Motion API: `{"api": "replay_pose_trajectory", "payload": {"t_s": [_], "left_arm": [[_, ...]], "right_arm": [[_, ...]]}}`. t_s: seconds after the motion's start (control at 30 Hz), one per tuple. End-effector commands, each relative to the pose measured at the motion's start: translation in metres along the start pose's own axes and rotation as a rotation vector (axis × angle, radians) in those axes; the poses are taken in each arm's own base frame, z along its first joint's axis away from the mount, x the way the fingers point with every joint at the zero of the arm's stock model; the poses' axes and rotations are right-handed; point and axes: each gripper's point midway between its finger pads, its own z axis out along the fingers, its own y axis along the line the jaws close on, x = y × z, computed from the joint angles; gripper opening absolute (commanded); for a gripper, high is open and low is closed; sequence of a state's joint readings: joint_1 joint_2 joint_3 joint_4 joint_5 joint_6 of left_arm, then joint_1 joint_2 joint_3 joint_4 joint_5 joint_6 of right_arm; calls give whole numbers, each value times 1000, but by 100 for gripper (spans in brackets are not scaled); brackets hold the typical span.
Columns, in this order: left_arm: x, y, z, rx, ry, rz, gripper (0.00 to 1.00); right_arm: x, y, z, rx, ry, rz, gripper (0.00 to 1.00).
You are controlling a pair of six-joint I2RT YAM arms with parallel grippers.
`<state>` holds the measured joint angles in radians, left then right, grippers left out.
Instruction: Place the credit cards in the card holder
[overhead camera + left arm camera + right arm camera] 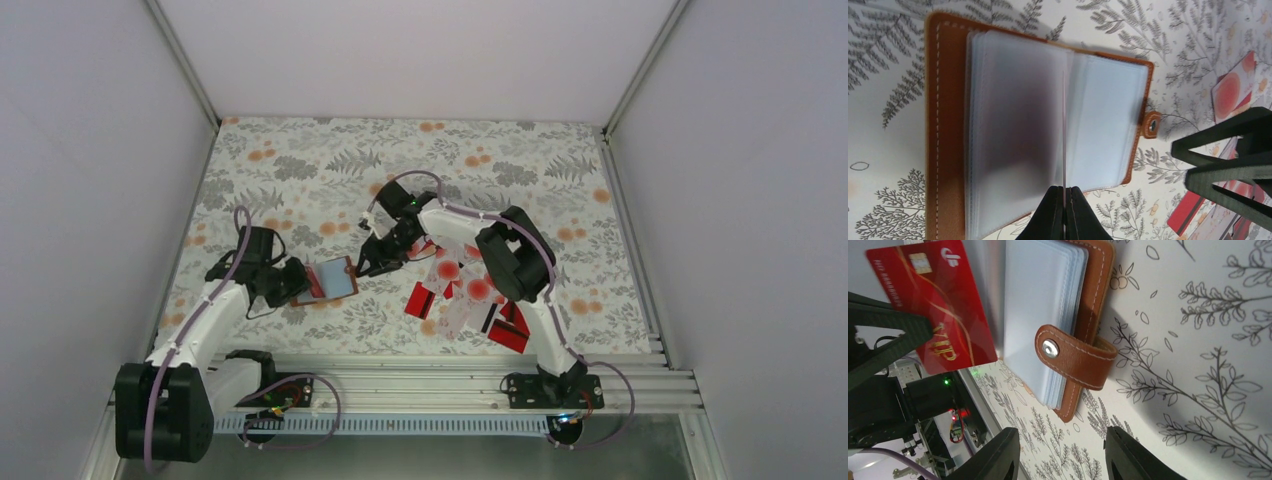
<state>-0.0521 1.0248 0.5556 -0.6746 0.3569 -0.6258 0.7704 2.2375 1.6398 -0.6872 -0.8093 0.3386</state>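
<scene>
The brown card holder (pixel 338 279) lies open on the patterned table, its pale pockets (pixel 1018 140) facing up and its snap strap (pixel 1073 357) on the right side. My left gripper (pixel 1065 192) is shut on a red credit card (pixel 933 305), seen edge-on (pixel 1064 130) and standing upright over the pockets. My right gripper (pixel 1060 440) is open just beyond the strap side, above bare table with nothing between its fingers. More credit cards (pixel 465 290) lie in a loose pile to the right.
A white card with a red blotch (pixel 1233 90) and a red card (pixel 1188 212) lie close to the holder's right. The right arm (pixel 510 260) arches over the pile. Grey walls enclose the table on three sides.
</scene>
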Motion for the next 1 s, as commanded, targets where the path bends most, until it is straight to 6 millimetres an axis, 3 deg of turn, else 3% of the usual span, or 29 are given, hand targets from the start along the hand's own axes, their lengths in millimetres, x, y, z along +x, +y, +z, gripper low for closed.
{"api": "replay_pose_trajectory", "payload": {"t_s": [0.0, 0.27, 0.97], "left_arm": [[-6, -1, 3, 35, -55, -43, 2], [-22, -2, 3, 35, -137, -18, 3], [-7, -2, 23, 48, -67, -3, 2]], "right_arm": [[-1, 21, -13, -6, -44, -72, 44], [6, 22, -18, 3, -49, -82, 43], [11, 19, -15, 0, -28, -91, 42]]}}
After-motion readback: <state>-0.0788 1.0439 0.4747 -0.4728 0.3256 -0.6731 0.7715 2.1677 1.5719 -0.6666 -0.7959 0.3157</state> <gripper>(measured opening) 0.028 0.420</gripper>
